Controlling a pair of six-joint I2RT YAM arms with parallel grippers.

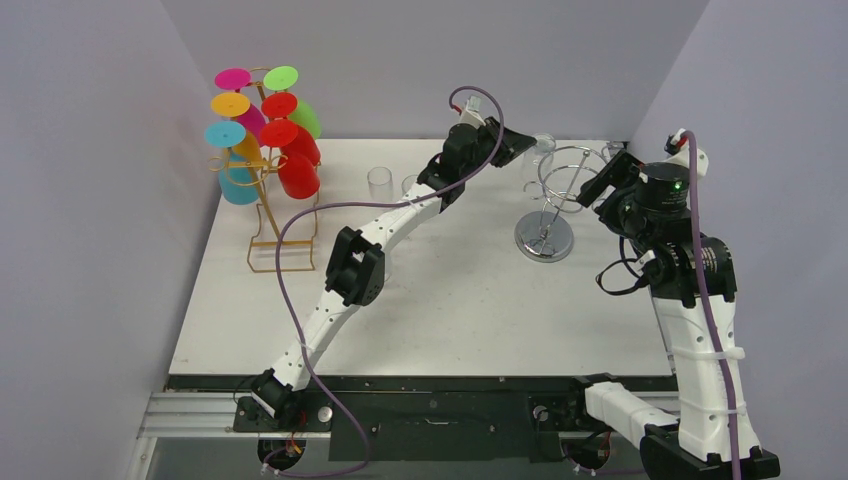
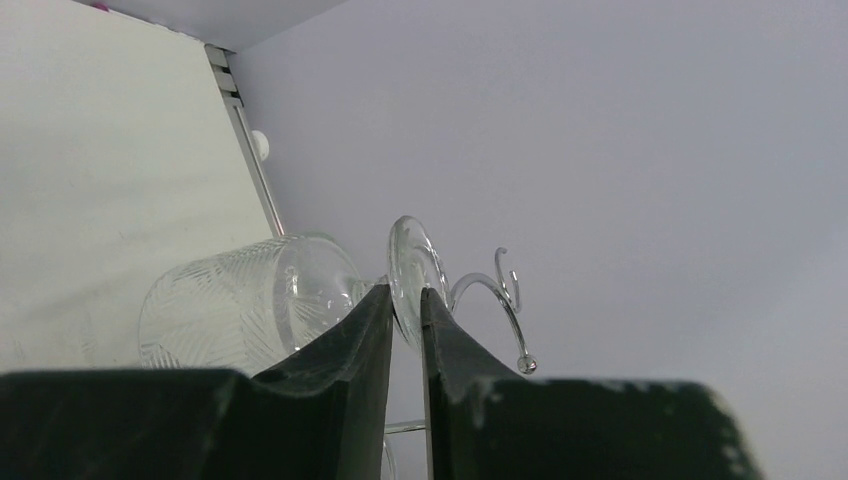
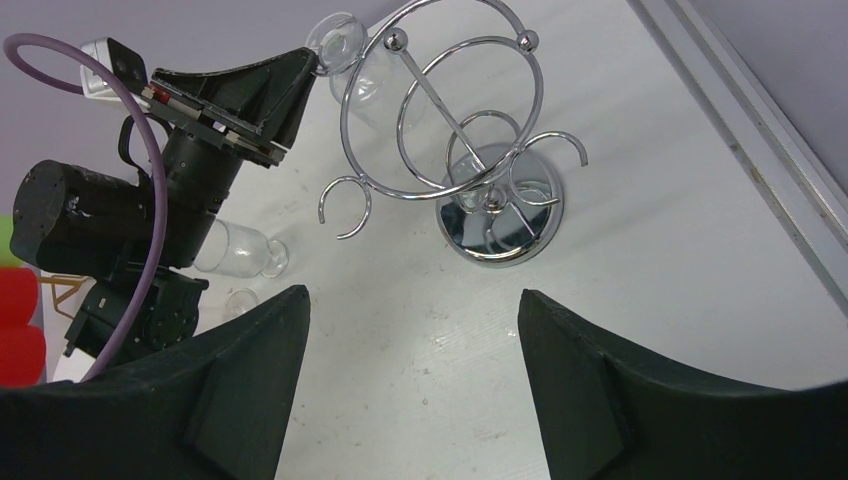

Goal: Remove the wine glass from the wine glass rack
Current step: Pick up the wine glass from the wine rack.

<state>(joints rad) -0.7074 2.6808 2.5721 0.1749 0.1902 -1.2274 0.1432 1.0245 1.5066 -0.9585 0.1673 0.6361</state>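
Wine glass (image 2: pixel 250 300) is shown hung from the left side of the wine glass rack (image 3: pixel 500 220), at the far right of the table (image 1: pixel 450 300), with its patterned bowl lying sideways in the left wrist view and its foot held in a chrome hook. The rim of the foot is pinched by the closed fingers of the left gripper (image 2: pixel 405 300). The right gripper (image 3: pixel 412 295) is seen spread wide and empty, near the rack on its right but apart from it. Three hazards are judged likely. If the glass is drawn across the hook and not along its opening, the foot may be caught on the wire and the unbraced rack dragged or tipped. The smooth foot may be let slip by so narrow a pinch. The bowl may be knocked against the chrome rings, or against the clear glasses (image 1: pixel 380 182) standing further left, should the arm be swung out low.
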